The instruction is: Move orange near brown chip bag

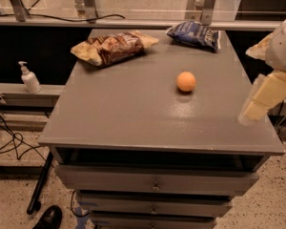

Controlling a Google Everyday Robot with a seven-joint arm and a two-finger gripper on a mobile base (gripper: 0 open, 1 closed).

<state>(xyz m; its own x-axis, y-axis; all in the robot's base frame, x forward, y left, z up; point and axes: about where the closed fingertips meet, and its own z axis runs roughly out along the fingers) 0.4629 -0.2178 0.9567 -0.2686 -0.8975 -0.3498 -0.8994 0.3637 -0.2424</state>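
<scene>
The grey desk looks smooth and faintly glossy, the small round orange smooth-skinned. The cream plastic-looking tool hangs at the desk's right edge.

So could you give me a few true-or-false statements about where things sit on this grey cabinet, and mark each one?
1. The small round orange fruit lies on the grey cabinet top, apart from both bags. True.
2. The crinkled reddish-brown chip bag lies at the near right corner. False: it lies at the far left of the top.
3. The robot's cream-coloured gripper is holding the orange fruit. False: it hangs at the right edge of the top, apart from the fruit.
4. The dark blue chip bag lies at the far right of the top. True.
5. The white pump bottle stands on the cabinet top. False: it stands on a ledge left of the cabinet.
</scene>
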